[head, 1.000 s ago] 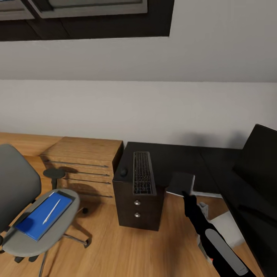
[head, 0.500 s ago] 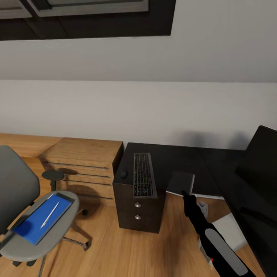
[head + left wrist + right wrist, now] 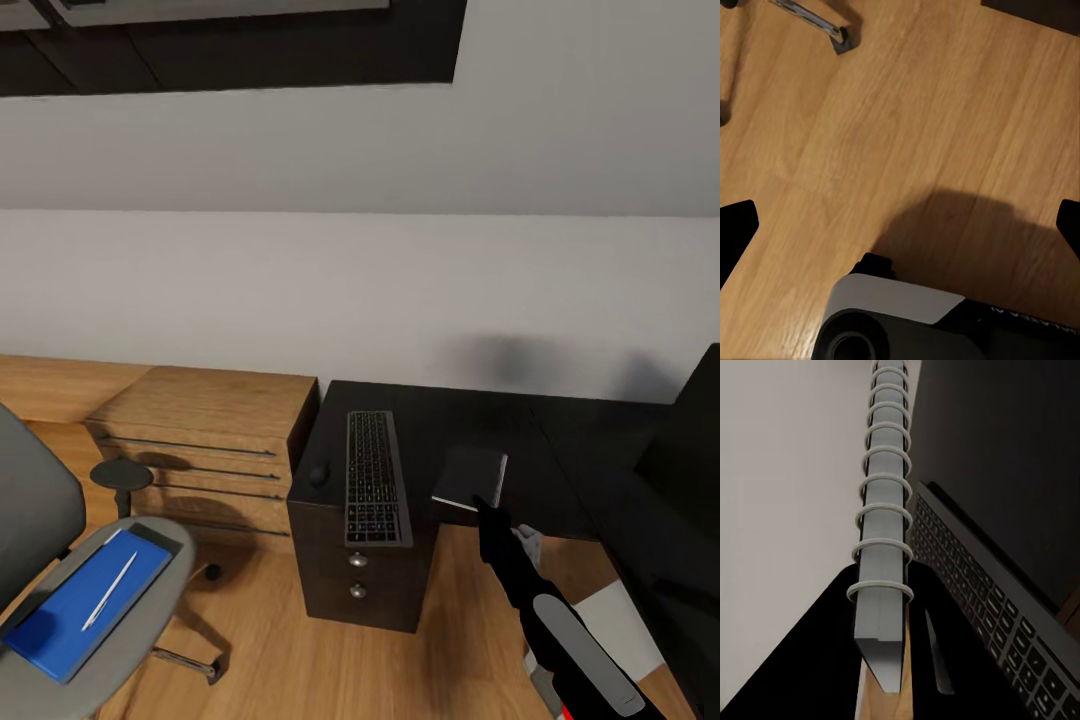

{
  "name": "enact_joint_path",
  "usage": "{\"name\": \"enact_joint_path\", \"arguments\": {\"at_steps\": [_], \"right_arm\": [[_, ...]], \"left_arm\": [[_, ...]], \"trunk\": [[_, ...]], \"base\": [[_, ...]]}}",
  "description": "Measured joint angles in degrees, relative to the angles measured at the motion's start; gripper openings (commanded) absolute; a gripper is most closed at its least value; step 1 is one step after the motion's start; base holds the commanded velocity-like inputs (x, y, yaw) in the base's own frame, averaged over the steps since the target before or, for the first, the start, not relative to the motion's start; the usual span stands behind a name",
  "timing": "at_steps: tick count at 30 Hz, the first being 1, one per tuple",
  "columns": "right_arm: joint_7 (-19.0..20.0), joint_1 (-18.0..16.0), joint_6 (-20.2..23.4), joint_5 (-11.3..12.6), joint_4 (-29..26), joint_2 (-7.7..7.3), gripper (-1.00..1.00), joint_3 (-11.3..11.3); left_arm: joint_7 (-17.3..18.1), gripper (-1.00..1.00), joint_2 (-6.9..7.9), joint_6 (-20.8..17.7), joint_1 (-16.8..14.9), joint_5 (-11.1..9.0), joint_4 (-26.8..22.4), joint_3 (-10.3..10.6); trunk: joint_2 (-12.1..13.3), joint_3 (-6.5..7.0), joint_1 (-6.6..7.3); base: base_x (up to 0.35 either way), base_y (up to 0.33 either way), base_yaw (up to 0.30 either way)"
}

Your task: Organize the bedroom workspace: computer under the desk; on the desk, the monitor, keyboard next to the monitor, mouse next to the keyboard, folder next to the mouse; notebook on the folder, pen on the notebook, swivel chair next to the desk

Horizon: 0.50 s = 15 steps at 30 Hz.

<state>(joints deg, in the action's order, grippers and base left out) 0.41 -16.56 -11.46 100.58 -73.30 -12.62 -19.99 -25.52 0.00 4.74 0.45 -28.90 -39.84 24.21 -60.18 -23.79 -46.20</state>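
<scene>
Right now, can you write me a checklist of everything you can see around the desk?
Surface: desk, glossy black top, black drawer unit under its left end.
Job's things: keyboard and mouse side by side on the desk; notebook, spiral-bound, held up at the desk's front edge; folder with the pen on it, on the swivel chair; monitor at the right edge.
Clutter: nothing seen.
Grippers: right gripper shut on the notebook; left gripper open over bare wood floor.
Cables: nothing seen.
Surroundings: light-wood low shelving, pale wall.
</scene>
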Motion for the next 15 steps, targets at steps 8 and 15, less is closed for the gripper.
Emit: {"name": "enact_joint_path", "arguments": {"at_steps": [8,15], "right_arm": [[-0.22,-0.01,0.3,-0.02,0.51,-0.05,-1.0,0.92],[-0.25,0.0,0.35,0.01,0.8,-0.04,-1.0,1.94]], "left_arm": [[-0.26,1.0,-0.6,0.08,0.0,-0.05,-0.68,-0.04],[-0.27,1.0,-0.73,0.08,0.0,-0.03,-0.67,-0.04]], "trunk": [[0.0,0.0,-0.01],[-2.79,-1.25,-1.54]], "base": [[0.007,0.0,0.0],[0.0,0.0,0.0]]}}
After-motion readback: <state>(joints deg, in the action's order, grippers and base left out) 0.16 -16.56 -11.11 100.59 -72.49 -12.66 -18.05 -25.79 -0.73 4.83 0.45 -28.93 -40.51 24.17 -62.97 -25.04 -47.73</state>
